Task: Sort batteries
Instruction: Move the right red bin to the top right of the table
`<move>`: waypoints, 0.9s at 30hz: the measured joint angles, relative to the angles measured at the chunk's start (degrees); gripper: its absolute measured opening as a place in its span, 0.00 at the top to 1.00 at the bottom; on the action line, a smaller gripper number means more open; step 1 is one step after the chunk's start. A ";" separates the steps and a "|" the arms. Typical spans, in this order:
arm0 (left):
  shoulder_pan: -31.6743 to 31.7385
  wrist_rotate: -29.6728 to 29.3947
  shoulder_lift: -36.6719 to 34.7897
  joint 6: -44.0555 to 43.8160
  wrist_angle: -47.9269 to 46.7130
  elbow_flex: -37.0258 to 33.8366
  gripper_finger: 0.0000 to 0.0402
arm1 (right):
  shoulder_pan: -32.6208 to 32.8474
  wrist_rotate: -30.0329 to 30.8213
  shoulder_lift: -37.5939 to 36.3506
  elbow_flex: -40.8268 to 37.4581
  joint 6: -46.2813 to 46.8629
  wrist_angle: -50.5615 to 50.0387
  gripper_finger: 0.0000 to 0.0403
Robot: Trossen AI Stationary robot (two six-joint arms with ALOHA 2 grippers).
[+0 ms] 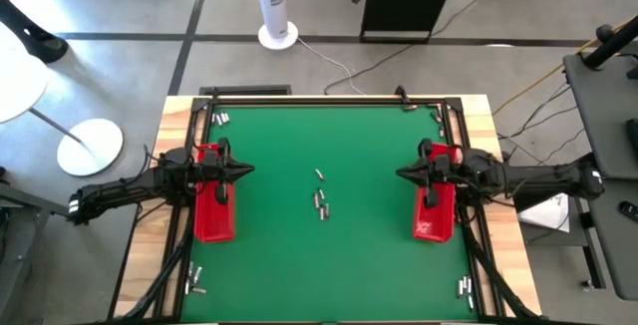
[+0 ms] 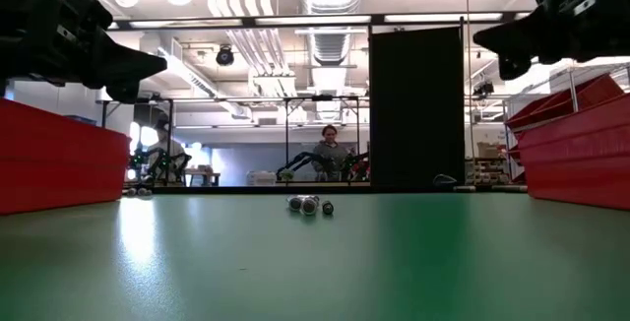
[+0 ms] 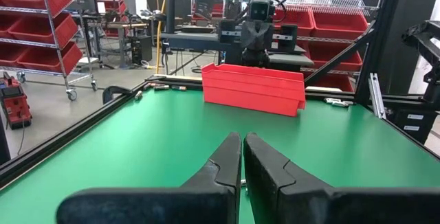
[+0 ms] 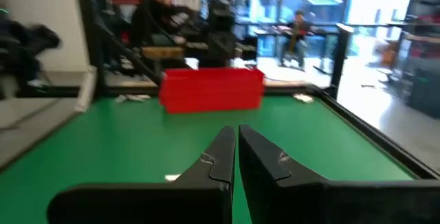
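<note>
Green matting covers the tabletop (image 1: 329,255), and the batteries (image 1: 320,201) lie in a small loose cluster at its centre. All positions below are given relative to this cluster.

View differences:
- High view: shows the cluster as several small silvery cylinders. It also shows further small cylinders along the frame at the tabletop corners, well apart from the cluster.
- Low view: shows only a few rounded ends of the cluster (image 2: 308,204), resting on the mat. A person sits in the room far behind it.
- Left wrist view: shows the red tray on the right side (image 3: 253,88) across the mat. The cluster is hidden behind the fingers.
- Right wrist view: shows the red tray on the left side (image 4: 212,89) across the mat. People are visible in the room beyond.

Pincer state:
- Left pincer (image 1: 247,172): to the left of the cluster, well apart from it, above the left tray. Fingers are pressed together. It holds nothing.
- Right pincer (image 1: 402,174): to the right of the cluster, well apart from it, above the right tray. Fingers are pressed together. It holds nothing.
</note>
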 joint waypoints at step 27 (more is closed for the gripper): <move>0.00 0.00 0.00 0.00 0.00 -0.01 1.00 | 3.44 14.02 39.54 51.56 59.70 -87.09 0.47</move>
